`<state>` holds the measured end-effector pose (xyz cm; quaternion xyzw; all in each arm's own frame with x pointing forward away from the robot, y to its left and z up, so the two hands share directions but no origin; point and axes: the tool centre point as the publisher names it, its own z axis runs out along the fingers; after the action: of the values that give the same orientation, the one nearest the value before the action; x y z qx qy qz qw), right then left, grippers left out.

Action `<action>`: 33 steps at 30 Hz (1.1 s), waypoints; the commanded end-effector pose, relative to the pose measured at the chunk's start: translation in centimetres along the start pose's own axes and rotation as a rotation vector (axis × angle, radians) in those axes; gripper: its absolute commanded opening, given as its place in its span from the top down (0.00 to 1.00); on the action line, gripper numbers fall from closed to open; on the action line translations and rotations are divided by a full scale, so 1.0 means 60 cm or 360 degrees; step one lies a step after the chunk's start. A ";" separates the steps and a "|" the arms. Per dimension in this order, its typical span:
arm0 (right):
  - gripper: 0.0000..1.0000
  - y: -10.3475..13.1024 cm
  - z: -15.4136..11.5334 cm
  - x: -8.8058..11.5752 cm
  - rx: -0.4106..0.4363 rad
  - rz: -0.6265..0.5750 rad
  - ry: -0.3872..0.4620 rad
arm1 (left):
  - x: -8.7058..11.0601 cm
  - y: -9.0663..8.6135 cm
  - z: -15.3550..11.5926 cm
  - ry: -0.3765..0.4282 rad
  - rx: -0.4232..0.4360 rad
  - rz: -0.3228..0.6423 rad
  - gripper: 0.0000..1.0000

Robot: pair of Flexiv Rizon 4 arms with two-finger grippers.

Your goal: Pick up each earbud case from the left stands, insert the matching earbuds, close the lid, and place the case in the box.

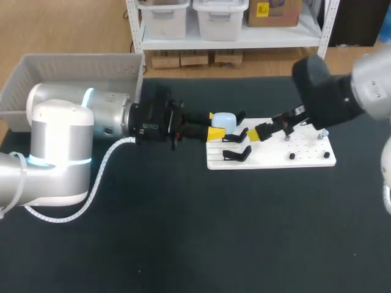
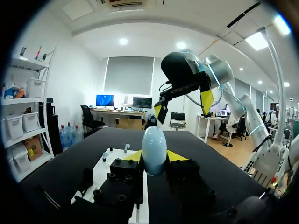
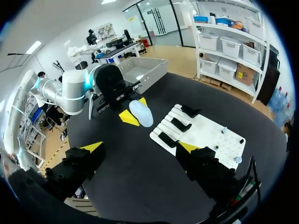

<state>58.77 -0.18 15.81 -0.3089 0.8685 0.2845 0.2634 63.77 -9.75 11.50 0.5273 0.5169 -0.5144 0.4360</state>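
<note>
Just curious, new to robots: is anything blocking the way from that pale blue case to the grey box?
Nothing visible does: between the case, held in the left claw, and the box lies only that arm itself.

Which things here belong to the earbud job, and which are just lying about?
Job: pale blue egg-shaped earbud case, held in left gripper; open right gripper; white board of black stands; grey plastic box.
Lying about: black tabletop.
</note>
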 end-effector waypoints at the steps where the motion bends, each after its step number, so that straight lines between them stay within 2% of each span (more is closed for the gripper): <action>1: 0.00 0.001 0.026 -0.012 -0.0044 0.0002 0.0020 | 0.002 -0.002 0.000 -0.0007 -0.0006 0.0005 1.00; 14: 0.00 -0.016 0.078 -0.024 -0.0068 0.0068 0.0079 | 0.002 -0.002 0.000 -0.0007 -0.0006 0.0005 1.00; 33: 0.00 -0.030 0.108 -0.037 -0.0069 0.0113 0.0098 | 0.002 -0.002 0.000 -0.0007 -0.0006 0.0005 1.00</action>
<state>62.91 3.62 12.24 -0.2913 0.8803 0.3019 0.2216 63.77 -9.73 11.51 0.5273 0.5170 -0.5145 0.4360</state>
